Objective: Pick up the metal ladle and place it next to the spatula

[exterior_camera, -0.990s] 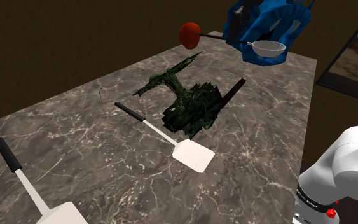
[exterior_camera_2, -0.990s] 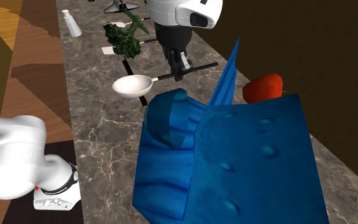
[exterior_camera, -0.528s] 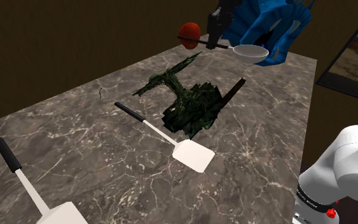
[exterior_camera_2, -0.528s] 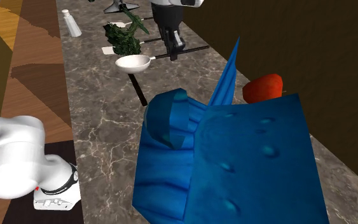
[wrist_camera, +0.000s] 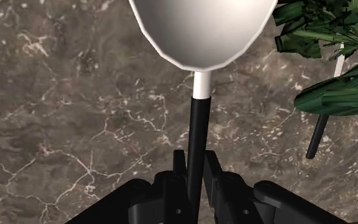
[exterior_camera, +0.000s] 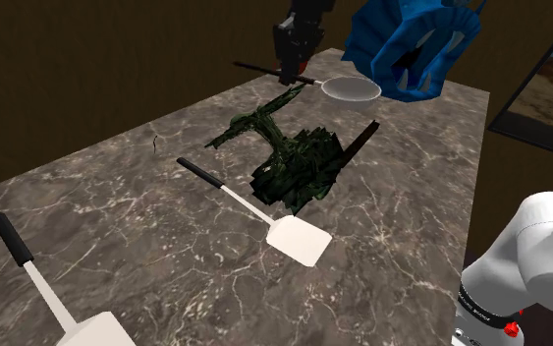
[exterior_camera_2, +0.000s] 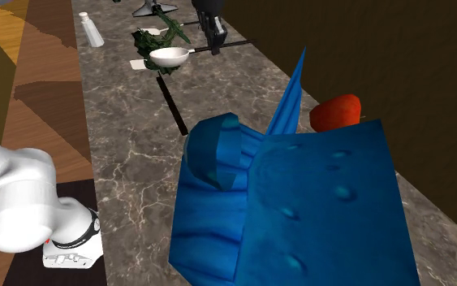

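Ladle in grasp, three views. The pincer (wrist_camera: pixel 196 186) was clamped on the ladle (wrist_camera: pixel 203 38), w/ its black fingers (wrist_camera: pixel 173 194) pressed to either side of the thin black handle (wrist_camera: pixel 198 137), part-way along its length. The handle ran straight out from the pincer to a short white neck and then the pale, round bowl (wrist_camera: pixel 204 25), which faced the wrist camera.

In the shoulder view the pincer (exterior_camera: pixel 290 71) hung above the tabletop's far end and carried the ladle (exterior_camera: pixel 352 89) roughly level, clear of the marbled tabletop (exterior_camera: pixel 146 226). The bowl sat in front of a large blue object (exterior_camera: pixel 412 44).

Below and nearer lay a dark green leafy plant (exterior_camera: pixel 299 162), w/ a black rod (exterior_camera: pixel 364 136) beside it. The spatula (exterior_camera: pixel 299 241), w/ black grip and white blade, lay flat on the near side of the plant, well apart from the ladle. A 2nd spatula (exterior_camera: pixel 63 305) lay at that view's lower left. The arm's white base (exterior_camera: pixel 534 260) stood at lower right.

In the 2nd exterior view the pincer (exterior_camera_2: pixel 217 45) and ladle (exterior_camera_2: pixel 170 57) showed far along the tabletop (exterior_camera_2: pixel 129 154), the bowl overlapping the plant (exterior_camera_2: pixel 155 45). A white shaker (exterior_camera_2: pixel 91 31) stood near the opposite edge. The blue object (exterior_camera_2: pixel 291 211) filled the foreground, w/ a red object (exterior_camera_2: pixel 336 112) behind it.
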`<state>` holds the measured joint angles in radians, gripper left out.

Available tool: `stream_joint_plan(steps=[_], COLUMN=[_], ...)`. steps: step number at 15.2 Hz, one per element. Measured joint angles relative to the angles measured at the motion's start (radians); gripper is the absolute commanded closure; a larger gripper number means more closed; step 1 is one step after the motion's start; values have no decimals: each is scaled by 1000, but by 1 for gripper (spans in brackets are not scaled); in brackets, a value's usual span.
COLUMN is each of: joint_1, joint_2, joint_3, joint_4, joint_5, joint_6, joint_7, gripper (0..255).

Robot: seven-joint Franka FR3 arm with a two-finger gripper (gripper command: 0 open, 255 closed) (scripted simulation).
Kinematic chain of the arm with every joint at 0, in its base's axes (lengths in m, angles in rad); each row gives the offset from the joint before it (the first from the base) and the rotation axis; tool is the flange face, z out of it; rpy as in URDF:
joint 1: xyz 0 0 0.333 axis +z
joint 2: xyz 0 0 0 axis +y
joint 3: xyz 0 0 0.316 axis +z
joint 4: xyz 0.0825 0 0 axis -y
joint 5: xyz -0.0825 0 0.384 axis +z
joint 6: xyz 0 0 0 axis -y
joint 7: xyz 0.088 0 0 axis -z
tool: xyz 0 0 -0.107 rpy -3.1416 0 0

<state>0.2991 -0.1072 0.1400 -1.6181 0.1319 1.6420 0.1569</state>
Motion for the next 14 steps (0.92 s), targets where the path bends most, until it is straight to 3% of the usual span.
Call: stream_joint_plan(steps=[9, 14], joint_1=[107, 202], joint_2=[222, 407], joint_3=[109, 152], joint_4=[266, 518], joint_5=[-74, -150], joint_6=[-26, -92], joint_7=[215, 334], gripper=[255, 255])
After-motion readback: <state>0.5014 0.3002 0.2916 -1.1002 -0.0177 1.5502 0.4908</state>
